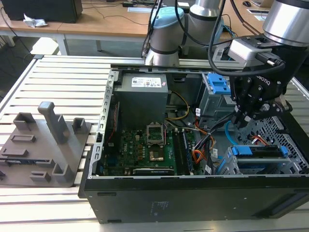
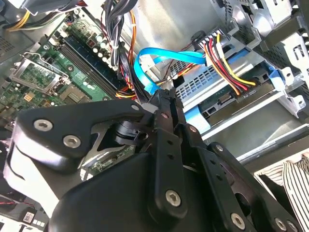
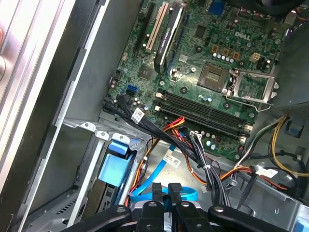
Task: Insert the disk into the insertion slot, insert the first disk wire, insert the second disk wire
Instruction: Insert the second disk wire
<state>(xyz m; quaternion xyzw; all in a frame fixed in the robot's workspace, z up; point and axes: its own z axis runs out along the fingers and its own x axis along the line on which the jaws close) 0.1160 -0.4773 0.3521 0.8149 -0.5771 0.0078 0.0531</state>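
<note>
The hand (image 2: 161,99) hides one end of the light-blue cable (image 2: 166,54).

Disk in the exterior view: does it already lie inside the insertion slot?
Yes, the blue-framed disk sits within the grey metal walls of the insertion slot.
</note>
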